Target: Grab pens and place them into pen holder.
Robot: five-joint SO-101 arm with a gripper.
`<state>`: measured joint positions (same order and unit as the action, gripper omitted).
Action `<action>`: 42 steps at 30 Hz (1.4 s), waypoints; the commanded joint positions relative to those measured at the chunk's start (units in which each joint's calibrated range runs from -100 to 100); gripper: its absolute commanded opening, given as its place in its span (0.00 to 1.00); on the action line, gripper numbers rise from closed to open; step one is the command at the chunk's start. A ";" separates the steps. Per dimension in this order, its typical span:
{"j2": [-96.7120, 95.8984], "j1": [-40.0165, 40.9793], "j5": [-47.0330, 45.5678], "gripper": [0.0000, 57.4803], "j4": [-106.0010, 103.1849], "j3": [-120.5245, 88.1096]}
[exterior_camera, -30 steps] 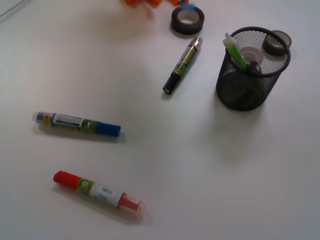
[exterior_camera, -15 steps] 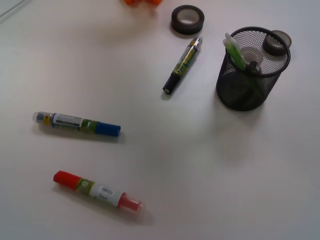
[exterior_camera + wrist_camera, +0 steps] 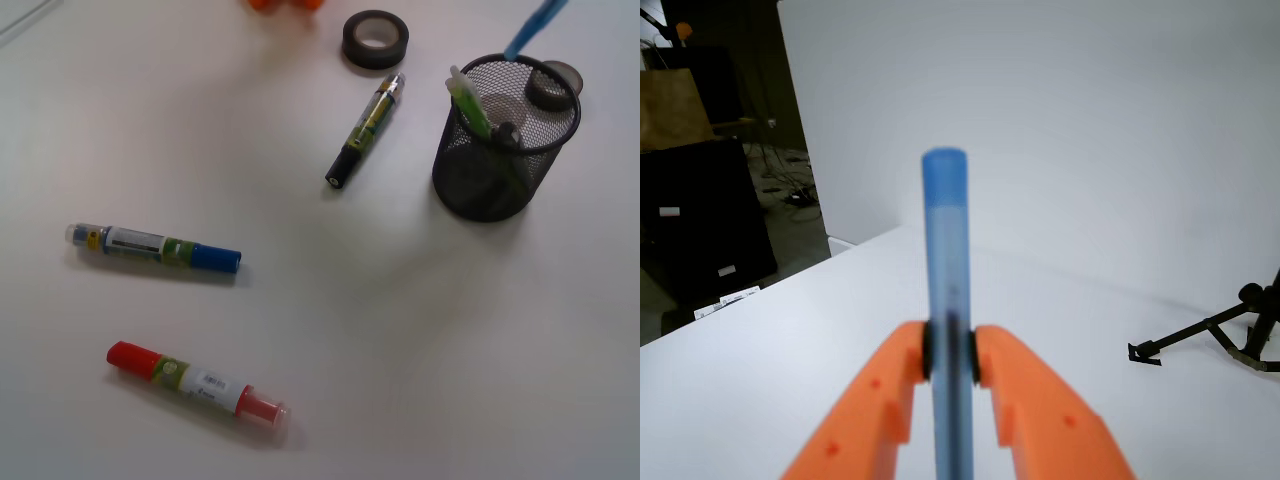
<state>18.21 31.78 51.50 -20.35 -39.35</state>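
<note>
Inside, the pen holder [image 3: 505,140] holds a lime green pen [image 3: 470,100] leaning leftward.

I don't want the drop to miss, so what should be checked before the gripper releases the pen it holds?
1. Grip: orange gripper clamped on the light blue stick pen: ok.
2. Pen tip near the black wire-mesh pen holder rim: ok.
3. Tip exactly over the opening: cannot tell.
4. Room inside: lime green pen leans at one side, space remains: ok.
5. Holder upright: ok.
</note>
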 commanded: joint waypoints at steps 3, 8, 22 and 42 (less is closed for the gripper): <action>-0.14 -0.64 0.15 0.01 -15.87 -10.83; -1.08 -1.01 0.24 0.01 -22.44 -15.36; -0.31 -1.24 -0.10 0.38 -27.86 -16.17; 29.44 -18.66 -40.34 0.01 38.19 -3.22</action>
<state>40.33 16.98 19.27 9.89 -37.56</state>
